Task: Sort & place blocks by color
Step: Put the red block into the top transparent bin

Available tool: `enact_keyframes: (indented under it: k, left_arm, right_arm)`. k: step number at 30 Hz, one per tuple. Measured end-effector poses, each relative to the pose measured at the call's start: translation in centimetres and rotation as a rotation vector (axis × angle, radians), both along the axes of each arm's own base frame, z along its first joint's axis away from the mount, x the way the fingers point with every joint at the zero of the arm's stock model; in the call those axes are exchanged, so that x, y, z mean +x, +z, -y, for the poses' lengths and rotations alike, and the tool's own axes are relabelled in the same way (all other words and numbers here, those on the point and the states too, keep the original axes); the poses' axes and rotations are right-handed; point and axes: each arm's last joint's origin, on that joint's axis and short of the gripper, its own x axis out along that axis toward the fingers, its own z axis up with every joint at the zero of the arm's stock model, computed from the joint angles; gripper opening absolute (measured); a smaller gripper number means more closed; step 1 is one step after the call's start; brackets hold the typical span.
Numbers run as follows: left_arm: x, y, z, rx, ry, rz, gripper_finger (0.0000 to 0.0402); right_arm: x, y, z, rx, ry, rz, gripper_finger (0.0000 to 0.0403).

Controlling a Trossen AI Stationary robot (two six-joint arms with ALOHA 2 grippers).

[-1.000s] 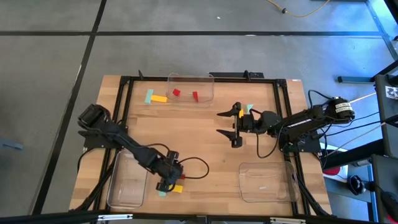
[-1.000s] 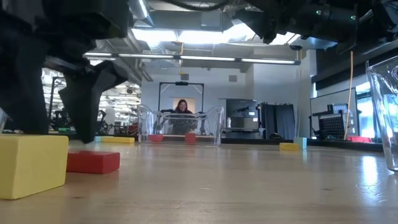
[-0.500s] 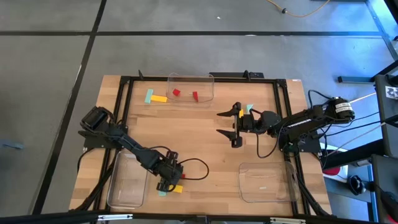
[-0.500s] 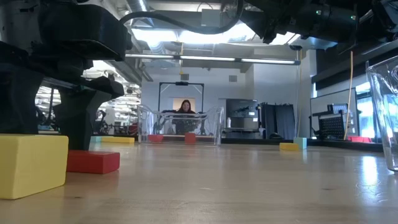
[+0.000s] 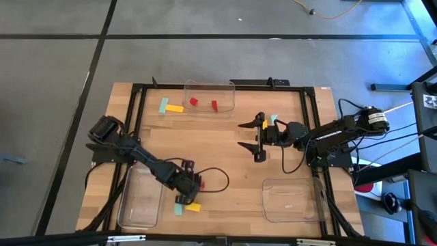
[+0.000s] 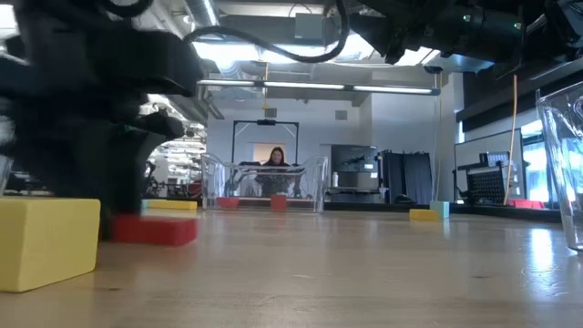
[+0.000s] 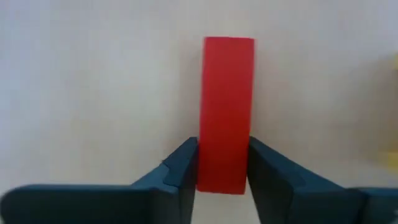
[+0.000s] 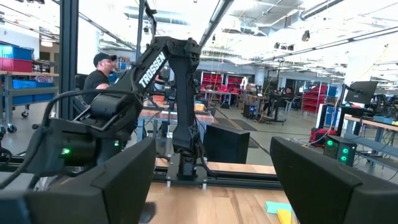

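the left gripper [image 7: 222, 177] is closed onto a red block [image 7: 226, 112] — its fingers [image 7: 180, 171] press both long sides, low at the table's near-left, beside a yellow block [image 5: 194, 206] and a clear tray [image 5: 140, 198]. the right gripper [image 5: 250, 140] hangs mid-table, spread wide, holding nothing.

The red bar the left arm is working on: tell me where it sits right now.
The red bar lies on the table between the left gripper's fingers, near the front left. In the low view it sits just behind the yellow block; the clear tray is to its left.
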Motion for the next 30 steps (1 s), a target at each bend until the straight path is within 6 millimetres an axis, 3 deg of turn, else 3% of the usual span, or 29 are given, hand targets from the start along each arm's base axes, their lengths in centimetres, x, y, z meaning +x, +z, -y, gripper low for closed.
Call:
enact_keyframes:
  k: [2,9,13,17,25,30]
  left_arm:
    - [-0.1,0.7,-0.7,0.056,0.023,0.027,0.0090]
    - [-1.0,5.7,-3.8,0.261,0.066,0.180,0.0089]
    - [-2.0,8.9,-6.7,0.335,0.125,0.323,0.0089]
    - [-3.1,10.9,-9.9,0.287,0.151,0.558,0.0089]
    - [-5.3,10.3,-16.4,0.076,0.129,1.084,0.0089]
    - [-6.2,9.3,-17.7,-0.062,0.099,1.190,0.0089]
  right_arm:
    - [0.0,0.0,0.0,0.000,0.000,0.000,0.0319]
    - [0.0,-0.1,0.0,0.000,0.001,-0.009,0.0319]
    - [0.0,-0.1,0.0,-0.001,0.000,-0.014,0.0319]
    - [0.0,-0.2,0.0,-0.002,0.000,-0.016,0.0319]
    - [0.1,-0.2,0.1,-0.002,-0.012,-0.021,0.0319]
    - [0.1,-0.3,0.2,-0.024,-0.034,-0.033,0.0319]
